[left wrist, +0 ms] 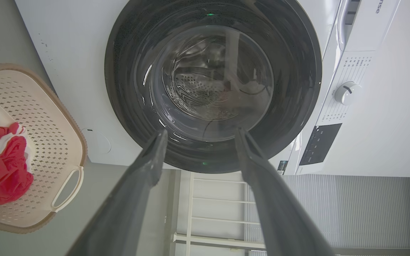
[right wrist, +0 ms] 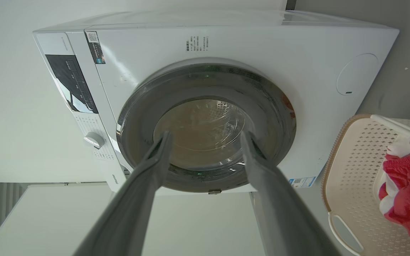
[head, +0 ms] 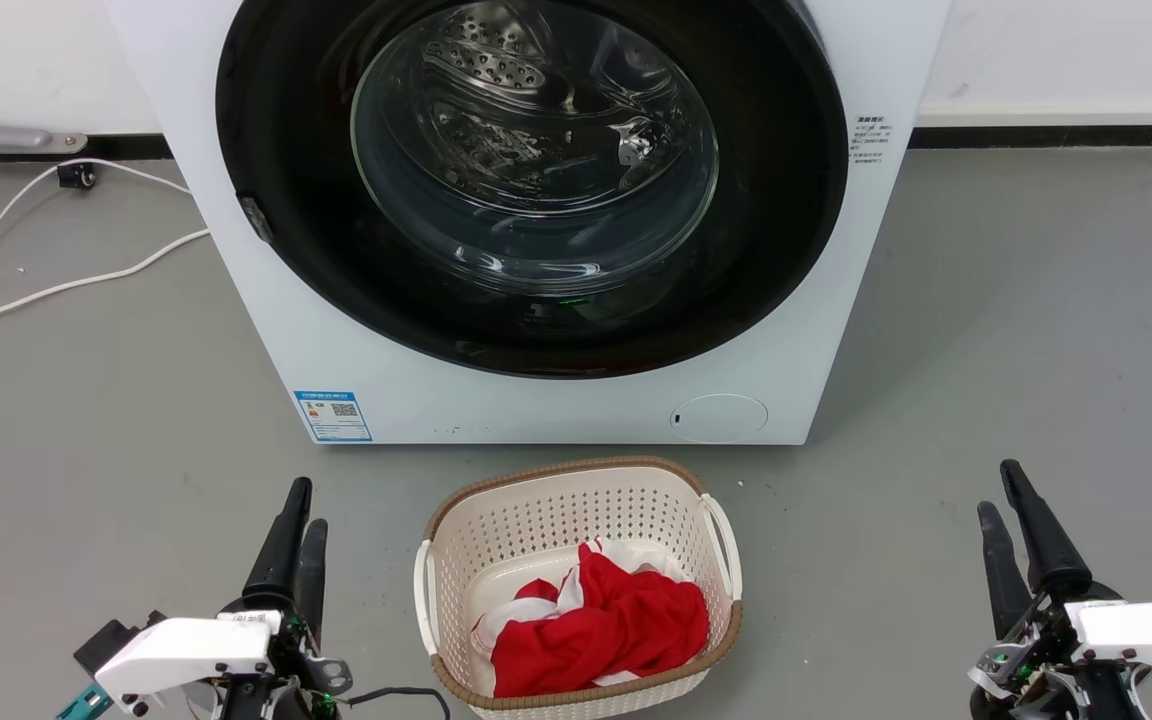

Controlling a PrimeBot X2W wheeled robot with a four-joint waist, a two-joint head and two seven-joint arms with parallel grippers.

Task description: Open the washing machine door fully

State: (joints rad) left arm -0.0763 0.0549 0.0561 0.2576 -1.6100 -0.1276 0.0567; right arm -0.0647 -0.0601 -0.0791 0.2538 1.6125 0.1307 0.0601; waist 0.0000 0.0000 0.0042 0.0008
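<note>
Washing machine door (head: 536, 340) shut; approach step. Left claw (head: 308, 505), right claw (head: 998, 487) parted, empty, well short of it. Next: reach its rim.

The left hand (head: 302, 515) sits at seven o'clock in the head view, the right hand (head: 998, 490) at four o'clock. Both point toward twelve, jaws parted.
</note>
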